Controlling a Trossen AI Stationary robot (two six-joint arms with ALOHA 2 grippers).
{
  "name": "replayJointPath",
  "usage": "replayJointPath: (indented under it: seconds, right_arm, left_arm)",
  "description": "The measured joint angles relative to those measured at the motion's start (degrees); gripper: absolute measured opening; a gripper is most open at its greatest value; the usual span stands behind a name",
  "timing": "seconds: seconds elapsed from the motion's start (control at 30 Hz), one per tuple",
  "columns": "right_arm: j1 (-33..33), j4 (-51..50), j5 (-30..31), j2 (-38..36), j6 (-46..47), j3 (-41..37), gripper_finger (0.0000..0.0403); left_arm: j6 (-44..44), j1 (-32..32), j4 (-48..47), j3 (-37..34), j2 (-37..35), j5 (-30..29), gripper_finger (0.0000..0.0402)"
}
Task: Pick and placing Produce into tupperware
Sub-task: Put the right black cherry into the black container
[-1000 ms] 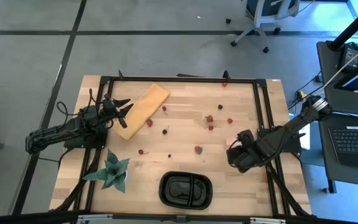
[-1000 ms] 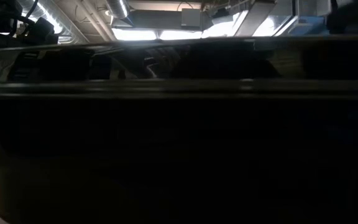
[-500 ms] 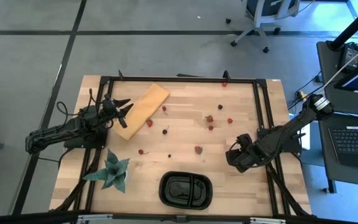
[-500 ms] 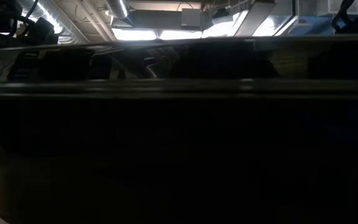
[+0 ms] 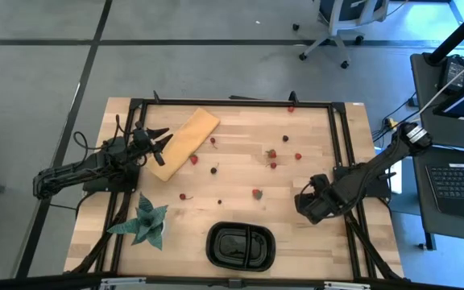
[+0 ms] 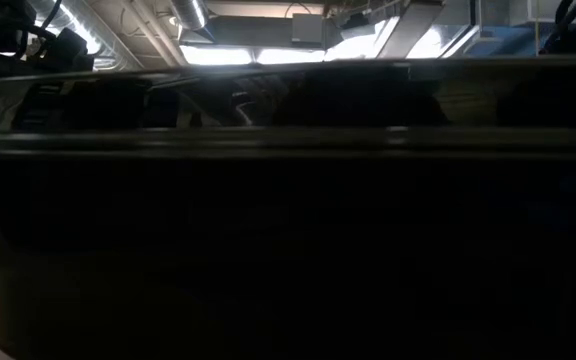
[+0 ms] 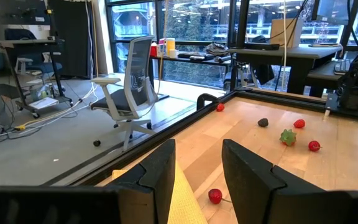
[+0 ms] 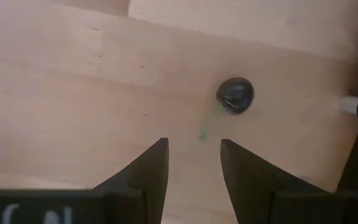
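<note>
Small red fruits and dark berries lie scattered on the wooden table, among them a strawberry (image 5: 256,193) and a red one (image 5: 193,159) beside the tan board. The black tray (image 5: 240,246) sits at the near edge, and its dark wall (image 6: 288,250) fills the low view. My right gripper (image 5: 303,203) hovers open, pointing down, near the table's right side. In its wrist view (image 8: 193,155) a dark berry (image 8: 235,94) with a green stem lies on the wood just ahead of the fingers, untouched. My left gripper (image 5: 163,138) waits open over the tan board's left edge (image 7: 197,168).
A tan flat board (image 5: 184,143) lies at the far left of the table and a green spiky plant (image 5: 143,221) at the near left. A black frame (image 5: 341,145) runs around the table. Bare wood lies between the tray and the berries. Office chairs and desks stand beyond.
My right arm has shifted a little at the table's right side, while its gripper stays over much the same spot. Nothing else has moved.
</note>
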Motion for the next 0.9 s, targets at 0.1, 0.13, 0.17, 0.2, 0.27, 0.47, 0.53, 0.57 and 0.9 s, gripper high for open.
replayJointPath:
  seconds: [0.1,0.13,0.17,0.2,0.27,0.47,0.53,0.57,0.9]
  right_arm:
    - [0.9,-0.4,0.0,1.4,1.3,0.0,0.0147]
    - [1.1,-0.4,0.0,2.0,1.9,0.0,0.0147]
    - [1.3,-0.3,0.0,2.4,2.8,0.0,0.0147]
    - [1.4,-0.1,0.0,2.8,3.0,0.0,0.0147]
    - [1.4,0.4,0.0,3.8,3.0,0.0,0.0147]
    - [1.4,0.4,0.0,6.4,3.2,0.0,0.0147]
    - [1.4,0.4,-0.1,7.3,3.3,0.0,0.0147]
    - [1.4,0.4,-0.3,7.6,3.5,0.0,0.0147]
    - [0.9,0.6,-2.0,8.4,4.4,0.0,0.0147]
  left_arm:
    - [0.0,0.0,0.0,0.0,0.0,0.0,0.0125]
    - [0.0,0.0,0.0,0.0,0.0,0.0,0.0125]
    - [0.0,0.0,0.0,0.0,0.0,0.0,0.0125]
    - [0.0,0.0,0.0,0.0,0.0,0.0,0.0125]
    - [0.0,0.0,0.0,0.0,0.0,0.0,0.0125]
    - [0.0,0.0,0.0,0.0,0.0,0.0,0.0125]
    - [0.0,0.0,0.0,0.0,0.0,0.0,0.0125]
    - [0.0,0.0,0.0,0.0,0.0,0.0,0.0125]
    - [0.0,0.0,0.0,0.0,0.0,0.0,0.0125]
